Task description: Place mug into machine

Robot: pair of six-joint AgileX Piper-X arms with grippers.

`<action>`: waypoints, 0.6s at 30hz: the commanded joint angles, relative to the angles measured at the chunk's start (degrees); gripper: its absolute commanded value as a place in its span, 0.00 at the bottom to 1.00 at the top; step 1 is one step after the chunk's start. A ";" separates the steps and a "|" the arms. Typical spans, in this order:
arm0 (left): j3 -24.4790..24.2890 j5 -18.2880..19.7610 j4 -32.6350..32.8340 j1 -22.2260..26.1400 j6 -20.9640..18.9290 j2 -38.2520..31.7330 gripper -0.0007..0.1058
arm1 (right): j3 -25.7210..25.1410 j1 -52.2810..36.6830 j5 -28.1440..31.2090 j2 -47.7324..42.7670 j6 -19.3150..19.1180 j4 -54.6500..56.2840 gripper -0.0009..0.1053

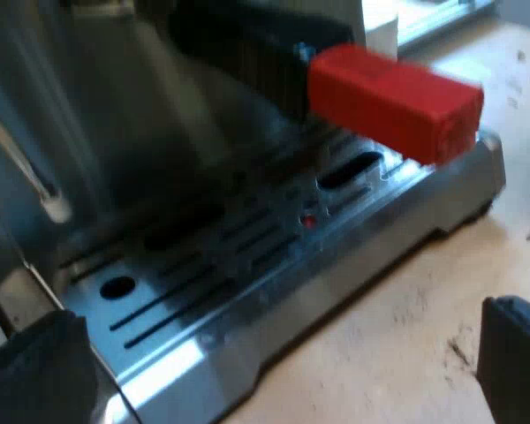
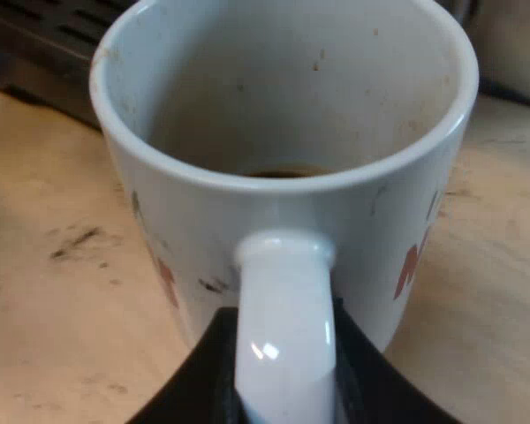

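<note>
The espresso machine (image 1: 159, 132) stands just ahead of the left gripper (image 1: 278, 353), whose two black fingers stand wide apart with nothing between them. The machine's slotted metal drip tray (image 1: 274, 291) lies directly beyond and slightly below those fingers and is bare where a cup would stand. The mug (image 2: 283, 190) sits right against the right gripper (image 2: 287, 353), upright with its mouth tipped toward the camera and the pale table (image 2: 53, 300) under it. Whether its base rests on the table or hangs just above it I cannot tell. Beyond the mug, away from the gripper, a dark slotted edge of the machine is close by. I judge the mug to be glazed ceramic: stiff, fairly heavy for a one-sided hold, slick, and liable to chip if knocked on metal. The red end (image 1: 393, 102) of the holder's handle juts out over the tray, above where the left gripper points, so a mug going in needs to pass beneath it, clear also of the thin metal wand (image 1: 35, 177) beside the tray. The mug's handle (image 2: 284, 291) is the natural hold, and the right fingers are clamped on it from both sides, low on the loop. A hold there may let the body swing, so it should be carried level. Inside, only a small dark residue (image 2: 287, 172) shows at the bottom, so little can spill.
</note>
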 commanded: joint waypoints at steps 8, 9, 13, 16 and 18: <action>0.98 -0.47 -4.55 -0.32 -2.08 -0.25 0.84 | -0.59 15.16 10.64 2.54 7.87 -9.63 0.01; 0.98 -0.47 -4.55 -0.32 -2.28 -0.25 0.84 | -0.54 15.78 11.04 3.20 7.87 -10.34 0.01; 0.98 -0.47 -4.55 -0.32 -2.27 -0.25 0.84 | -0.55 19.05 11.81 9.07 8.89 -17.58 0.01; 0.98 -0.47 -4.55 -0.32 -2.27 -0.25 0.84 | -0.55 20.27 12.12 13.72 10.73 -21.59 0.01; 0.98 -0.47 -4.55 -0.32 -2.27 -0.25 0.84 | -0.55 20.56 12.12 15.37 10.74 -23.59 0.01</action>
